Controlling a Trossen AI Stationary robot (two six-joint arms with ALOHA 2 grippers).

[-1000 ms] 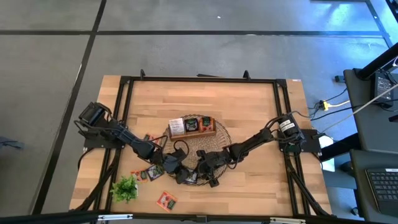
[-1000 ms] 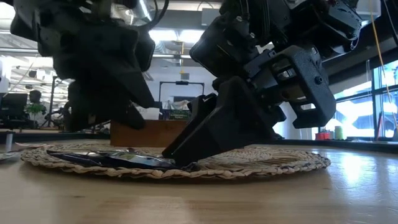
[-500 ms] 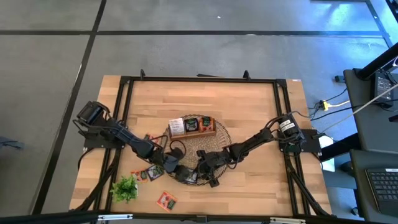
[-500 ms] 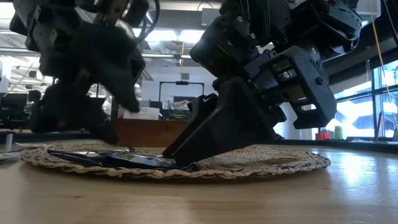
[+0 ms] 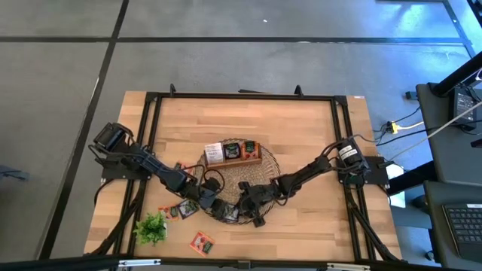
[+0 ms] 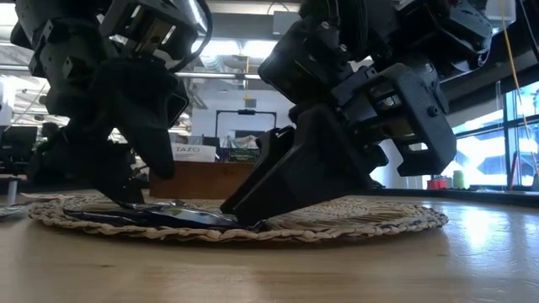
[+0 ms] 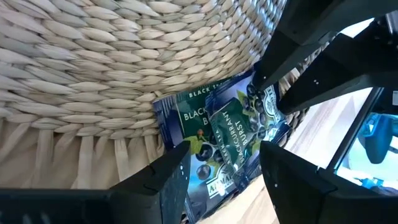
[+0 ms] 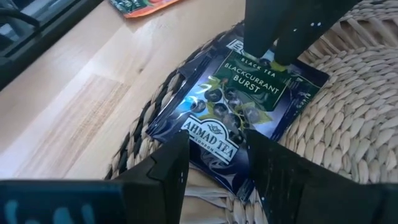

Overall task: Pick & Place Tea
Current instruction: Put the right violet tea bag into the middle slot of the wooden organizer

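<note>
The dark blackcurrant tea sachets (image 8: 239, 102) lie overlapped at the wicker mat's (image 7: 93, 68) near edge. The left gripper (image 7: 221, 177) stands open over them, holding nothing; the right gripper (image 8: 217, 155), jaws parted, presses its fingertips onto them. The high view shows the wooden tray (image 5: 235, 153) and scattered sachets (image 5: 184, 210).

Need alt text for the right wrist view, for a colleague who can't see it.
A dark blue blackcurrant tea sachet lies at the edge of the wicker mat, overlapping another. The right gripper presses its parted fingertips onto them; the left gripper touches the sachet's far end.
</note>
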